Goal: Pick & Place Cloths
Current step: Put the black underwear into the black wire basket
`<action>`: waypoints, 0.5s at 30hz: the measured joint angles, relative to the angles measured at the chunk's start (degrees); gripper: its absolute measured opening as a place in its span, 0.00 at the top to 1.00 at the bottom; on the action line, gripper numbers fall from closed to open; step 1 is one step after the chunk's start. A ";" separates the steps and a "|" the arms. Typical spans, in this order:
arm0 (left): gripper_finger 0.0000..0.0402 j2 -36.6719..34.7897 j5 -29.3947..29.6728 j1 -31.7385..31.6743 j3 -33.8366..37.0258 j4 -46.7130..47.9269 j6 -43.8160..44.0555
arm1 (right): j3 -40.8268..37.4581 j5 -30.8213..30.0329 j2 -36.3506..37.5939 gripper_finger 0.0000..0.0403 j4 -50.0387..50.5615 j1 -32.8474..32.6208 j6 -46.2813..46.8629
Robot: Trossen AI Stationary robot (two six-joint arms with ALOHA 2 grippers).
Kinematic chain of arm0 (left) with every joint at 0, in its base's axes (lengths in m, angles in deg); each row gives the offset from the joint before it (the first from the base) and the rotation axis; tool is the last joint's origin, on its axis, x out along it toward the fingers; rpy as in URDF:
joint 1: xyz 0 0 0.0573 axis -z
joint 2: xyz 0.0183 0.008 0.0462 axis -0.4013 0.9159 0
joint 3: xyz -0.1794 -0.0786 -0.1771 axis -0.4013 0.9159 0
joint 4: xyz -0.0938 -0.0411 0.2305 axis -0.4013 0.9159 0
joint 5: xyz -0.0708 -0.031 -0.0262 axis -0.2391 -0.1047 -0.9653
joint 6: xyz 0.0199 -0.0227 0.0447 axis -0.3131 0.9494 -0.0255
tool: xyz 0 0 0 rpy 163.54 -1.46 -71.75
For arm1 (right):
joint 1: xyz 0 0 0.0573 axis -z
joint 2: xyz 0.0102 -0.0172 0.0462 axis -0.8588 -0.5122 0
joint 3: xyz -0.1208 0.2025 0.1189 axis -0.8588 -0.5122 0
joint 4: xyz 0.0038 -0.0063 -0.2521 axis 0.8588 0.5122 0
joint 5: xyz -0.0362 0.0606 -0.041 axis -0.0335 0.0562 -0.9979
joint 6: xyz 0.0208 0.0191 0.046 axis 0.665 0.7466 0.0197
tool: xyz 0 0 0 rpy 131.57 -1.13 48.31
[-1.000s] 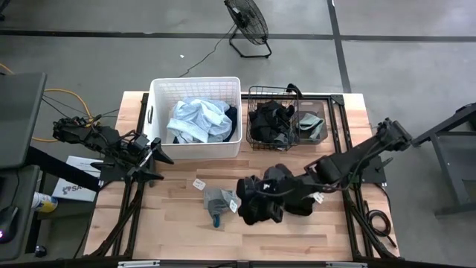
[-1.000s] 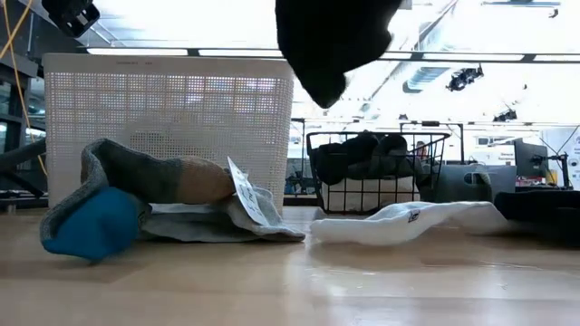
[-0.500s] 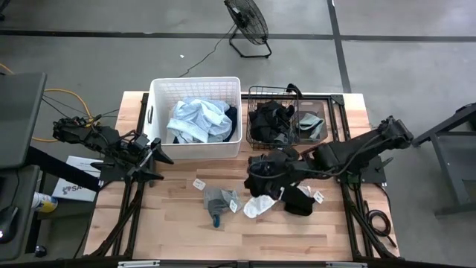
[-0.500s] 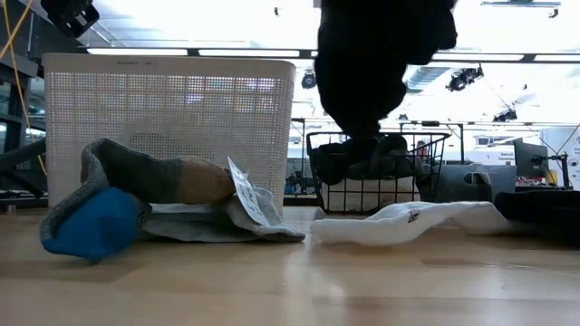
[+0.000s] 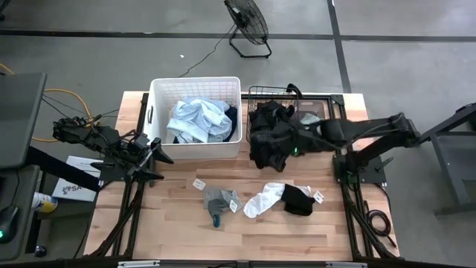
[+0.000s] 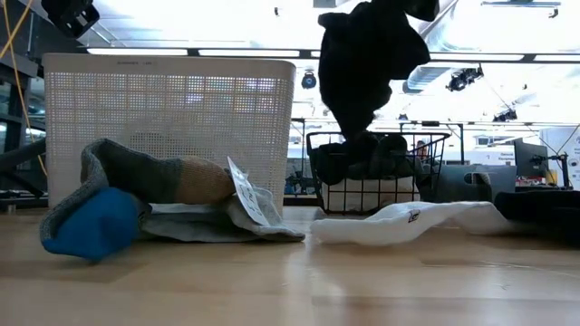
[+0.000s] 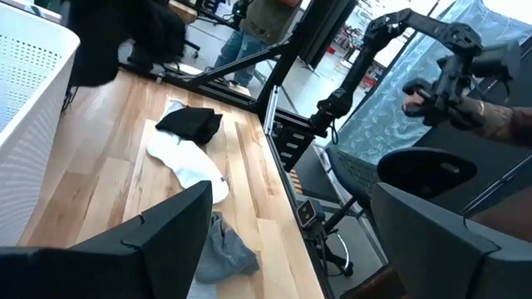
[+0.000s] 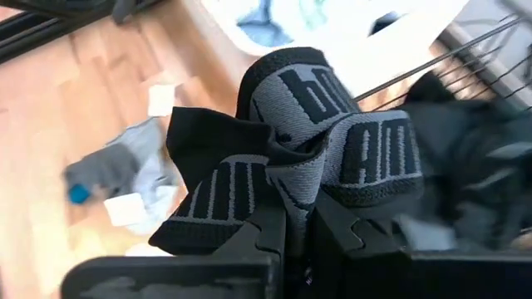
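Observation:
My right gripper (image 8: pixel 298 218) is shut on a black garment with a grey lettered waistband (image 5: pixel 269 143), held in the air at the near left corner of the black wire basket (image 5: pixel 312 95). In the low view the garment (image 6: pixel 367 63) hangs above the basket (image 6: pixel 376 181). A grey and blue sock with a tag (image 5: pixel 216 201), a white sock (image 5: pixel 260 202) and a small black cloth (image 5: pixel 297 199) lie flat on the table. My left gripper (image 5: pixel 158 158) waits open at the table's left, beside the white tub (image 5: pixel 156 112). My right gripper pinches the garment's grey waistband (image 8: pixel 287 187) between its two fingers (image 8: pixel 270 228), where the band is bunched into folds. The garment is lifted clear of the table and hangs below the fingers, slack.
The white tub holds light blue cloths (image 5: pixel 197 119). The wire basket holds black and grey cloths (image 5: pixel 309 125). Bare wood shows along the table's near edge (image 5: pixel 245 242). A fan (image 5: pixel 248 22) stands on the floor beyond the table. A person's arm (image 7: pixel 490 116) shows in the room.
My right gripper has carried the black garment from above the table's near middle toward the far edge, up to the wire basket, staying shut on it. The white sock and the small black cloth, covered from above before, now show on the table.

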 joint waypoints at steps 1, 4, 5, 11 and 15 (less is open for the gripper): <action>0.19 0.00 0.02 0.01 0.00 -0.01 -0.22 | 0.00 0.03 0.60 0.96 0.15 1.21 -1.71; 0.19 0.00 0.40 0.00 0.00 -0.03 -1.18 | 0.00 0.78 2.32 0.96 0.68 4.94 -7.03; 0.19 0.00 0.47 -0.01 0.00 -0.04 -1.57 | -0.01 1.03 2.69 0.95 0.98 6.18 -8.67; 0.19 0.00 3.28 0.00 0.00 0.02 -3.36 | -0.01 2.35 4.15 0.95 2.55 14.43 -20.28; 0.19 0.00 7.29 -0.01 0.00 0.00 -3.41 | -0.01 2.61 3.90 0.96 2.34 20.37 -26.77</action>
